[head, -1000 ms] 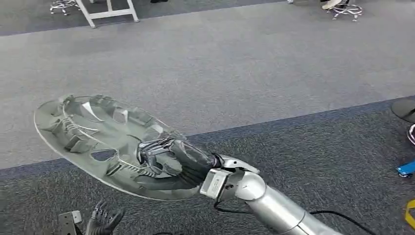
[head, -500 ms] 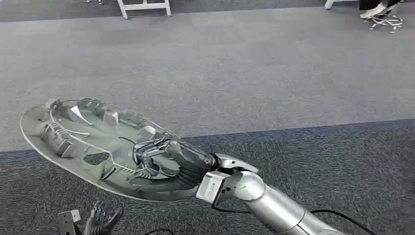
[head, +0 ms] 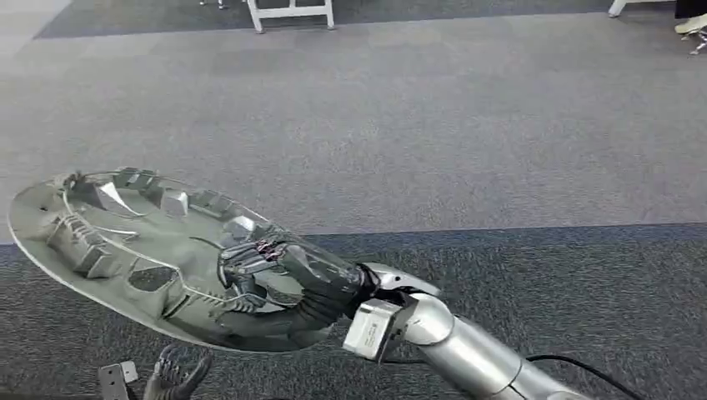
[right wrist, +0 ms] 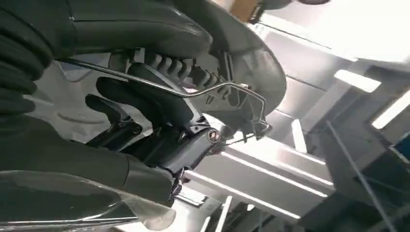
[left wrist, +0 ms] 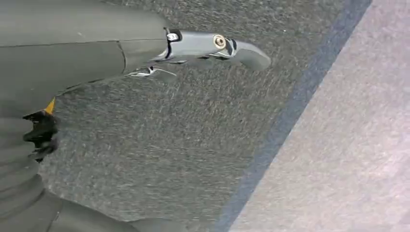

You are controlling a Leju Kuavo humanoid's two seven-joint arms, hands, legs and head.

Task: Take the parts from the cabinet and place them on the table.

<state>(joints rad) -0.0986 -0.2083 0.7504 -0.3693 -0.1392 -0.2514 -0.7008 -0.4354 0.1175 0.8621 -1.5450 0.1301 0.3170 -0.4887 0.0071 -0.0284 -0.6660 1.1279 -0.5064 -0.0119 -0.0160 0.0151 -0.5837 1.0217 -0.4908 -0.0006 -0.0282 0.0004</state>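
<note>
Item 1: wheel cover (head: 125, 242), grey, held in my right hand (head: 288, 279).

I see its ribbed inner face up at lower left of the head view, raised over the carpet; fingers (right wrist: 145, 99) wrapped through its wire ring. My left hand (head: 177, 373) hangs at the bottom edge, fingers loosely curled, holding nothing. Floor: dark carpet (head: 584, 300) below, lighter grey carpet (head: 417, 125) above; white table legs (head: 292, 12) at top.

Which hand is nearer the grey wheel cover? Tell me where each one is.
Right. The right hand grips the wheel cover at its near edge; the left hand hangs below it, apart.
</note>
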